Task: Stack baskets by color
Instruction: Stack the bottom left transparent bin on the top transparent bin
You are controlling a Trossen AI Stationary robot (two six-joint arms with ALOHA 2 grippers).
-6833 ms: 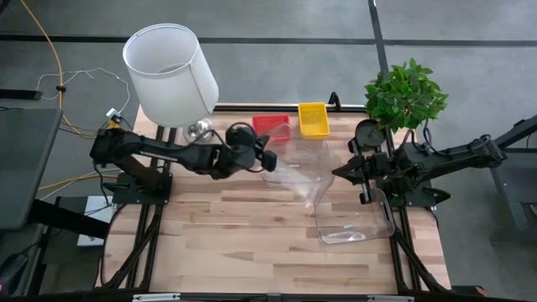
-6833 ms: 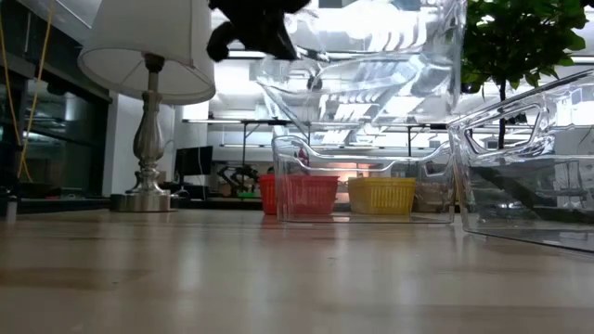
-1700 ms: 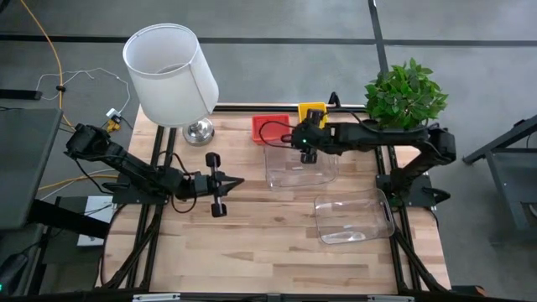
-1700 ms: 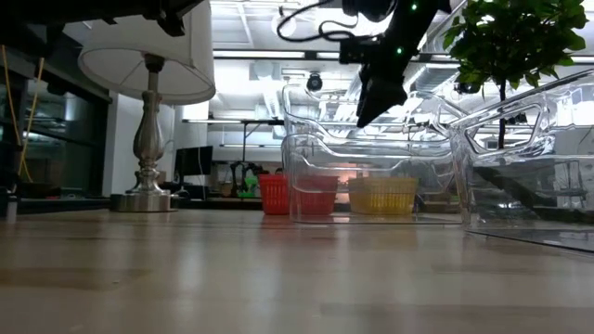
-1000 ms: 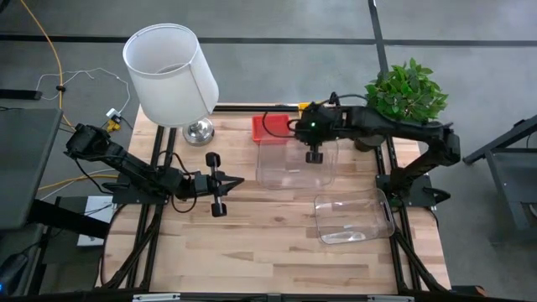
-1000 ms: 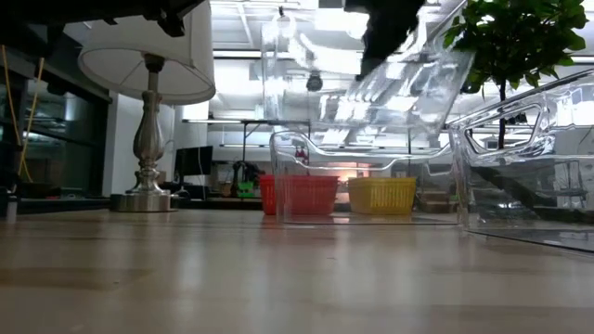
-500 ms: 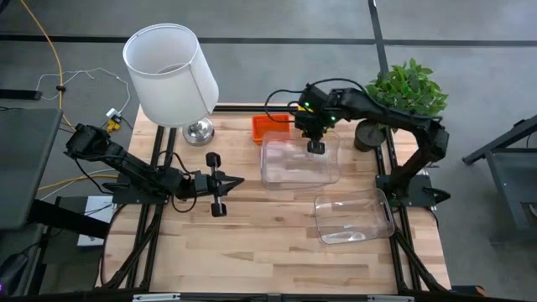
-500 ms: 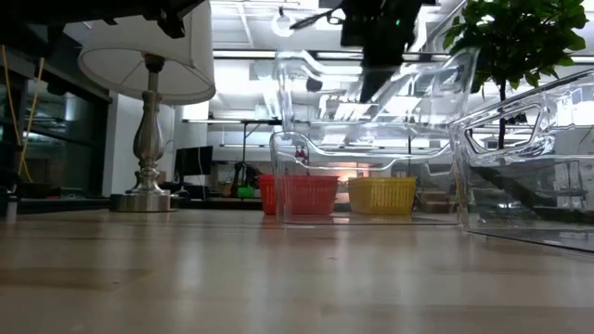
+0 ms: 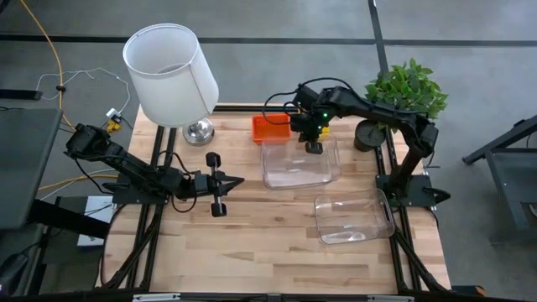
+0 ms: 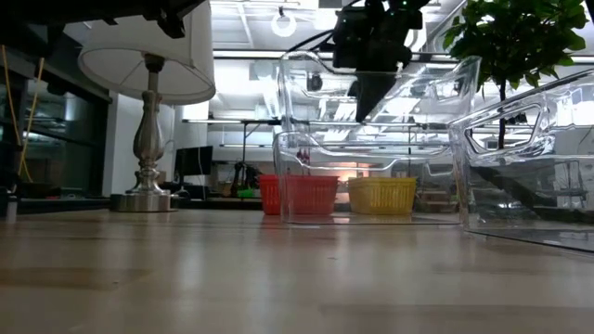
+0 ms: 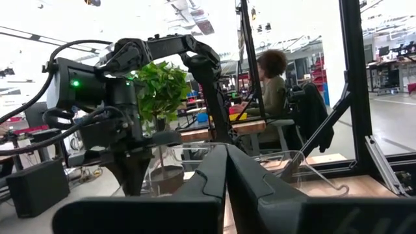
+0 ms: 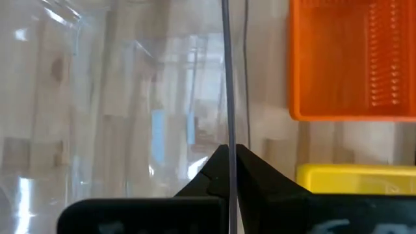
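My right gripper [image 9: 313,148] is shut on a clear tub [image 10: 380,88] and holds it in the air over a second clear tub [image 10: 371,176], which rests on its base on the table. From above the two tubs overlap [image 9: 299,165]. A red-orange basket [image 9: 270,127] and a yellow basket [image 10: 381,195] sit side by side on the table just beyond them; in the high view my right arm hides the yellow one. My left gripper [image 9: 237,181] hangs shut and empty over the table's left half. My right gripper pinches the lifted tub's far wall at its rim [image 12: 229,130] between its two fingers, one finger inside the tub and one outside. The fingers come steeply from above, pointing down. The tub hangs about level, clear of the table and above the tub below it.
A third clear tub [image 9: 354,218] lies near the table's right edge. A white-shaded lamp [image 9: 172,71] stands at the far left and a potted plant [image 9: 404,96] at the far right. A person [image 11: 272,84] sits in the room beyond. Bare wood lies along the near edge.
My right gripper has tipped more steeply downward and sunk a long way while its arm swung toward the far edge, still shut on the clear tub. The tub, tilted a second ago, now hangs level over the other tub.
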